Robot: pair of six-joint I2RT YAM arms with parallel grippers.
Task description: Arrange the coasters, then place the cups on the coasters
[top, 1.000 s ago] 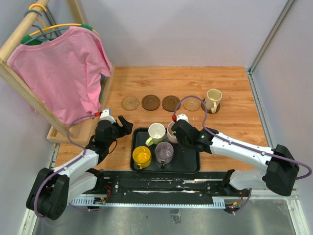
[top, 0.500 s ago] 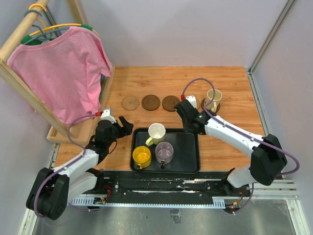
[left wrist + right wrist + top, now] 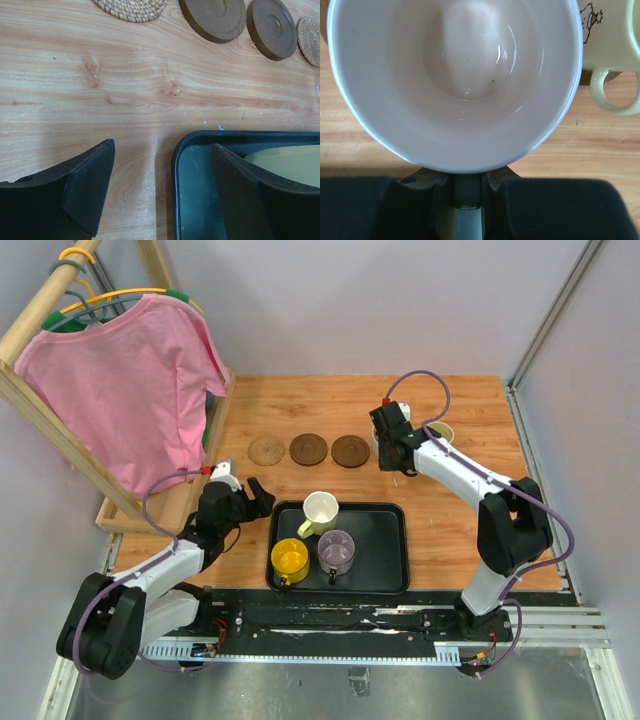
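pale pink cup (image 3: 455,75): pinched by the right gripper (image 3: 393,448), jaws pressed onto its near side. Mouth up, it fills the right wrist view. It's at the fourth spot of the far coaster row, just left of the pale yellow-cream cup (image 3: 437,434), with a small gap between them. Can't tell if it's down on a coaster or hanging above one, since the arm covers that spot from the top.

Rest of the row, from the left: cork coaster (image 3: 267,450), dark wood coaster (image 3: 308,449), second dark wood coaster (image 3: 350,450). All lie flat on the table (image 3: 460,510), spaced apart.

black tray (image 3: 385,570) is on the near side, between the arms. In it: cream-white cup (image 3: 320,509) at the far edge, bright yellow cup (image 3: 290,558) near-left, greyish purple cup (image 3: 336,550) beside it.

left gripper (image 3: 161,145): spread wide, nothing between the fingers, low at the tray's far-left corner. One finger is over bare wood, the other over the tray.
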